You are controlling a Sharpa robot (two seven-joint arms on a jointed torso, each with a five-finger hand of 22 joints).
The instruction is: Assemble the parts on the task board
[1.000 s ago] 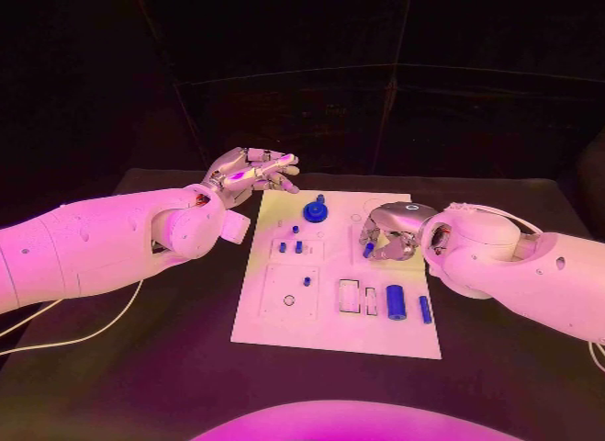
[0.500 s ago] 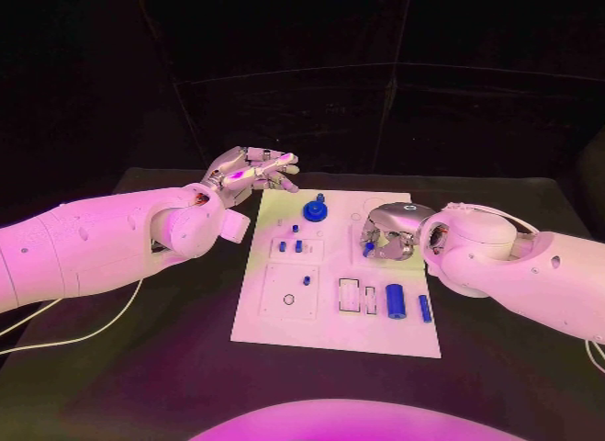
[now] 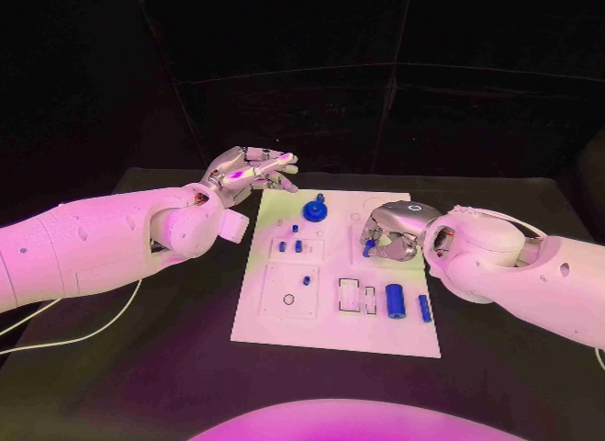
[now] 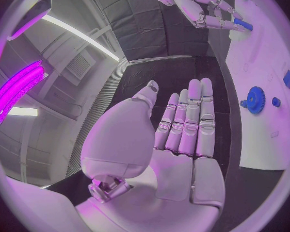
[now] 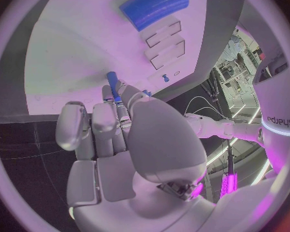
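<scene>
The white task board (image 3: 331, 322) lies mid-table. My right hand (image 3: 392, 230) hovers over its far right part and pinches a small blue peg (image 3: 368, 246) at its fingertips; the right wrist view shows the same peg (image 5: 113, 80) pointing down at the board (image 5: 74, 51). My left hand (image 3: 250, 170) is raised beyond the board's far left corner, fingers straight and holding nothing, as its palm (image 4: 183, 134) shows in the left wrist view. A blue gear (image 3: 316, 213) stands at the board's far edge. A blue cylinder (image 3: 397, 301) and a thin blue rod (image 3: 425, 309) lie near the right edge.
Several small blue pegs (image 3: 290, 246) stand in the board's left half, and another (image 3: 307, 279) sits nearer me. Rectangular slots (image 3: 350, 296) are cut beside the cylinder. Bare black table (image 3: 157, 349) surrounds the board. Dark panels close off the back.
My right arm has turned slightly at the wrist while the hand keeps the peg over the same spot. The left hand has not moved.
</scene>
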